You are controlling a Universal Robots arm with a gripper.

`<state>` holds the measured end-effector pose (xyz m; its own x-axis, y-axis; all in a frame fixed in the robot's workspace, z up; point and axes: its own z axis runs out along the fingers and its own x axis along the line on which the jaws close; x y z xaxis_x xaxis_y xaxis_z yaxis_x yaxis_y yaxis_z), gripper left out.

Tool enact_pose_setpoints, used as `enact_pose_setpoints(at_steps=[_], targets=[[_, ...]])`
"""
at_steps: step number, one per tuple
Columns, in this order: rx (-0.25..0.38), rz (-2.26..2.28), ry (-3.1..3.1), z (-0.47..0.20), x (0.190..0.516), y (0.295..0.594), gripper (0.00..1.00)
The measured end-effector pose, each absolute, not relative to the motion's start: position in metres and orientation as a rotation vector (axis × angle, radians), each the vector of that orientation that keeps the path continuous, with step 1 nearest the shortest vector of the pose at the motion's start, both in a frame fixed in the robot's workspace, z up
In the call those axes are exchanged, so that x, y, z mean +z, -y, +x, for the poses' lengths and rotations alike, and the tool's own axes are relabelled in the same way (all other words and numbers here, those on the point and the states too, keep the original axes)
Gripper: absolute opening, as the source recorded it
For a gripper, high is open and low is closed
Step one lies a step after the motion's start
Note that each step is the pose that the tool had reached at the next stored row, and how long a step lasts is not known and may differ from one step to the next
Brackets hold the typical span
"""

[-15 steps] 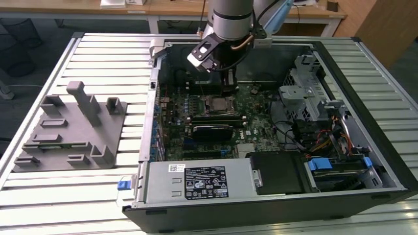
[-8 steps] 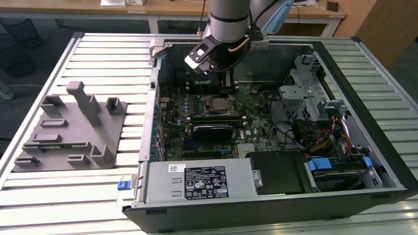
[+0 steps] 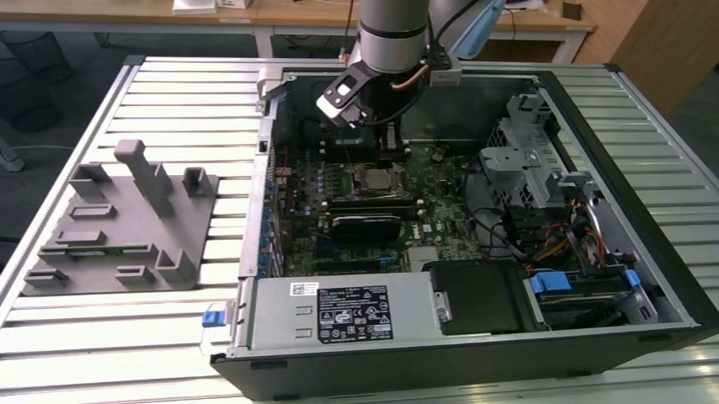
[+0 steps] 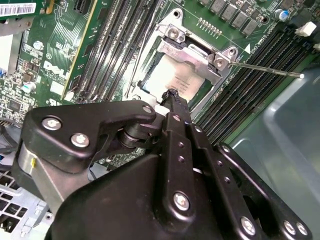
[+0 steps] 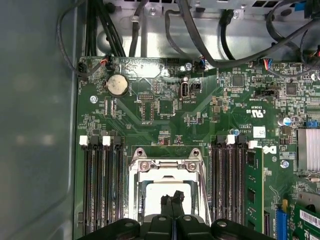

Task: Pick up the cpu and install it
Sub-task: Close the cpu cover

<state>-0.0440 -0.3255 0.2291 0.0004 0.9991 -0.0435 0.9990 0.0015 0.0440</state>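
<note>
Install step, seating stage by my read: cpu (image 4: 176, 75) lies in socket frame (image 4: 197, 52), claw (image 5: 172, 200) pinched shut, empty, tips right over it (touching? can't tell). Lever (image 4: 265, 69) looks unlatched. Anything further wants gentle, square pressure.

The board (image 5: 200, 115) is deep green, speckled with fine pale traces and small silver solder dots. It carries black memory slots (image 5: 102, 185) with white end clips, a shiny silver coin battery (image 5: 118, 85), and a bright bare-metal frame (image 5: 167, 165) round the pale silver cpu (image 5: 152, 197). The hand (image 4: 172, 94) is matt black, dotted with silver screw heads. In the exterior view the worktop (image 3: 180, 93) is pale grey in ribbed stripes, the block (image 3: 124, 227) on it is a flat mid grey, and the computer case (image 3: 450, 374) is black with blue tabs (image 3: 214, 318).
</note>
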Motion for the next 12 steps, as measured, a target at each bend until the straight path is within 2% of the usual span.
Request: enact_pose_setpoints(at_steps=[12], targets=[[0.009, 1.963, -2.373, -0.044, 0.2291, 0.3255, 0.11]])
